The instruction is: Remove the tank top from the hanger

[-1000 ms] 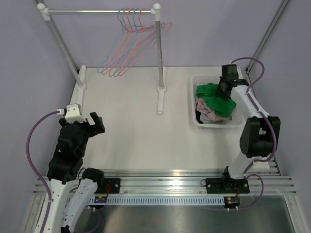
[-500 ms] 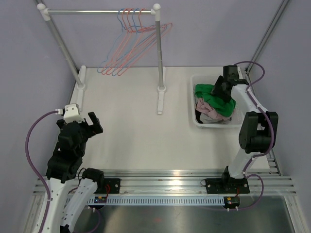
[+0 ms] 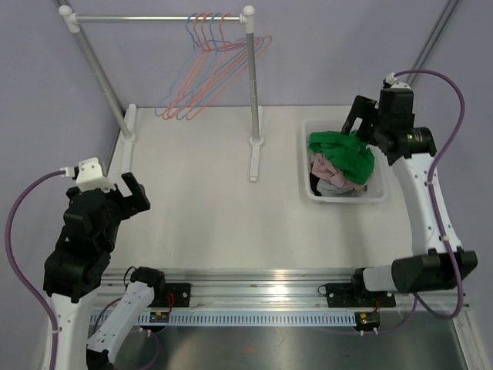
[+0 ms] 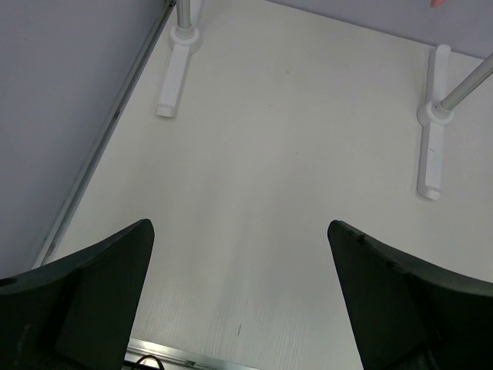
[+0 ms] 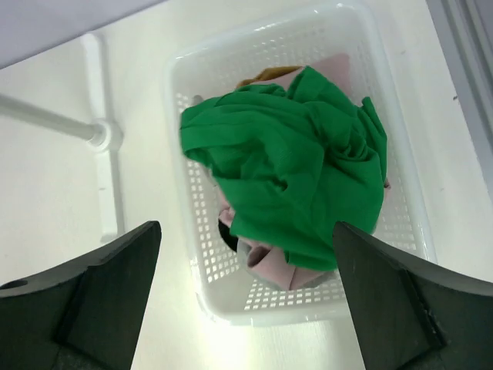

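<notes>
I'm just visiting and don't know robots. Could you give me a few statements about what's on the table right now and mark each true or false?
1. A green garment lies on top in the white basket. True.
2. The right tool grips the garment. False: it is open above the basket, holding nothing.
3. The hangers on the rack are bare. True.
4. The left tool holds a hanger. False: it is open over bare table.

Soft matt green cloth tank top (image 5: 289, 169) in glossy, probably plastic, perforated white basket (image 5: 182, 100).
</notes>
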### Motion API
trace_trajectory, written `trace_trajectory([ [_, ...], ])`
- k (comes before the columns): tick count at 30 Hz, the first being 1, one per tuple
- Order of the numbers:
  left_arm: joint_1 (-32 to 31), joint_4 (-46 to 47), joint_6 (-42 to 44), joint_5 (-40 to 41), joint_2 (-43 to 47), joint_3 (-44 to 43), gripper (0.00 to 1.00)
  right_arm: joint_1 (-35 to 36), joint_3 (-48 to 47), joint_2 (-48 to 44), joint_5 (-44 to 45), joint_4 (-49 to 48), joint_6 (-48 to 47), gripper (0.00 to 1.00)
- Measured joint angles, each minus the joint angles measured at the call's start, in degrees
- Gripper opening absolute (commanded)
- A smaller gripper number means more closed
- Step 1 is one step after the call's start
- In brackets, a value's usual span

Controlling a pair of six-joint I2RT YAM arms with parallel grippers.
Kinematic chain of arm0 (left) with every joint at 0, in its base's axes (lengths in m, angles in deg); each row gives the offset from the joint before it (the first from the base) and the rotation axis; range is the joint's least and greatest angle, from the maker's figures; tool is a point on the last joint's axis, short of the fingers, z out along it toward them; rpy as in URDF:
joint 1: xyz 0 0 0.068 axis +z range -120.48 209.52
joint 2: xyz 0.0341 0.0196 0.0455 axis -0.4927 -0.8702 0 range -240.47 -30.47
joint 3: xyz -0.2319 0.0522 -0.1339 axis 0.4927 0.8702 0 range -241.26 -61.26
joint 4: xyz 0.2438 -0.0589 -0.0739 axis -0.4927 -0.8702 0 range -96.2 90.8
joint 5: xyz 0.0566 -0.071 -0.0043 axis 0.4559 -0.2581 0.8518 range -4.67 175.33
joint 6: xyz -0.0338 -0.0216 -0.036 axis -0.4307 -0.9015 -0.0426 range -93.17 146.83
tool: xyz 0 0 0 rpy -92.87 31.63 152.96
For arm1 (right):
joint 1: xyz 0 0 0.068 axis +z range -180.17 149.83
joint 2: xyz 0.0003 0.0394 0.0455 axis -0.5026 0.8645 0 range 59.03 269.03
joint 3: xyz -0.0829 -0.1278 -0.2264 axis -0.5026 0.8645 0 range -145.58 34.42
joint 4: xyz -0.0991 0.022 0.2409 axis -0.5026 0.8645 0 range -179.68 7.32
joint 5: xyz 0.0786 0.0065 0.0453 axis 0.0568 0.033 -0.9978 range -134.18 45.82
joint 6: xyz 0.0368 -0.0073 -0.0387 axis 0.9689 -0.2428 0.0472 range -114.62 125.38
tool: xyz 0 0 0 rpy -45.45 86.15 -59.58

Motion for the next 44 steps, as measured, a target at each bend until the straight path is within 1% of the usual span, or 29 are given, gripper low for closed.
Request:
trace_trajectory([
  [2, 0.00, -1.90, 0.28, -0.22, -0.02, -1.84, 0.99, 2.62, 2.71, -6.21, -0.20, 0.31, -1.29, 1.00],
  [5, 0.00, -4.15, 1.20, -0.59, 0.13, -2.80, 0.99, 6.60, 5.77, -15.26, -1.42, 3.23, -2.54, 1.00],
  [10, 0.00, -6.56, 3.54, -0.68, 1.31, -2.64, 0.99, 7.04, 10.54, -27.43, -2.40, 8.76, -4.17, 0.99],
  [16, 0.00, -6.49, 5.09, -1.25, 6.99, 0.55, 0.99, 7.15, 12.17, -37.09, -3.19, 16.50, -6.08, 1.00],
  [23, 0.00, -6.60, 5.20, -3.26, 12.92, 3.34, 0.99, 7.61, 15.96, -47.54, -3.89, 18.16, -6.62, 0.99],
  [26, 0.00, -6.64, 5.29, -4.02, 15.67, 3.52, 0.99, 8.11, 17.22, -49.79, -4.00, 18.67, -6.84, 0.99],
  [31, 0.04, -6.49, 5.33, -4.94, 18.82, 3.52, 0.99, 8.66, 19.15, -50.77, -2.75, 18.49, -7.56, 0.99],
  [44, 0.04, -6.19, 5.73, -5.55, 18.86, 4.28, 0.99, 8.76, 19.43, -48.22, -1.44, 17.73, -8.22, 1.00],
])
